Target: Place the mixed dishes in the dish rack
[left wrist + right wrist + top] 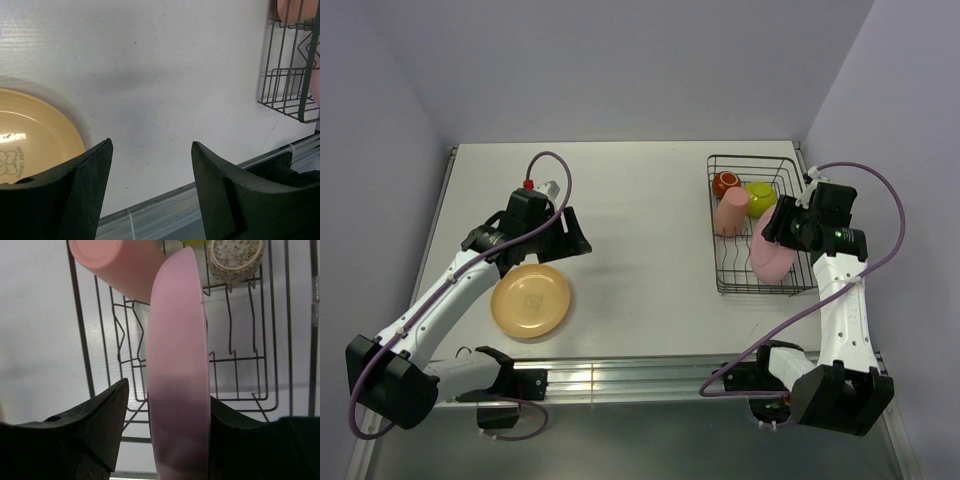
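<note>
Ideally, the right gripper (169, 401), closing on the upright pink plate (177, 340), lowers it between the dish rack (240, 359) wires, clear of the salmon tumbler (117, 265) at upper left.

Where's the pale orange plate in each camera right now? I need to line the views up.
Top external: the pale orange plate lies at lower left.
Left wrist: at the left edge, only partly in frame.
Right wrist: not in it.
Shared landmark: the dish rack shows in all three views.
</note>
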Robot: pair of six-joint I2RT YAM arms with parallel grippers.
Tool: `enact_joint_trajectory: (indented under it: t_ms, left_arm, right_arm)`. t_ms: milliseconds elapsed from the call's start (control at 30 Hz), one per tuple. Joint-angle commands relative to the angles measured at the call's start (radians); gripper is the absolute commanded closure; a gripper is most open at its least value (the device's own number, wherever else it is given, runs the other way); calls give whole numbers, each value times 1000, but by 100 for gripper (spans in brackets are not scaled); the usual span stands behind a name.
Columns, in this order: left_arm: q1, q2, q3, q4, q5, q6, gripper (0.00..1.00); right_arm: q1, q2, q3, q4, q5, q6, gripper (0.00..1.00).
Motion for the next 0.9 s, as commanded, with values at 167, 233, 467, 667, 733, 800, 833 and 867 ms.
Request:
enact_joint_trajectory:
  t_ms: [167, 233, 467, 667, 733, 800, 833, 867]
  left_arm:
    - [3, -29, -44, 48, 48, -6, 30]
    - [2, -44, -64, 58, 53, -5, 30]
    - [2, -96, -147, 95, 68, -14, 30]
    - [3, -139, -210, 123, 80, -26, 30]
    - [2, -159, -228, 126, 79, -25, 30]
    - [3, -173, -241, 123, 74, -17, 30]
    - [3, -187, -251, 121, 70, -16, 30]
    - [3, -195, -256, 120, 65, -12, 30]
  right_arm:
    - [24, 78, 89, -12, 81, -83, 72]
    - [16, 111, 141, -21, 58, -89, 82]
    - [-25, 219, 296, -85, -91, -166, 100]
    - [-60, 269, 353, -128, -213, -220, 100]
    - [-92, 291, 365, -140, -250, -229, 100]
    - [-114, 309, 373, -148, -287, -234, 100]
    - [-123, 320, 376, -150, -301, -235, 100]
    - [-139, 323, 373, -147, -310, -240, 100]
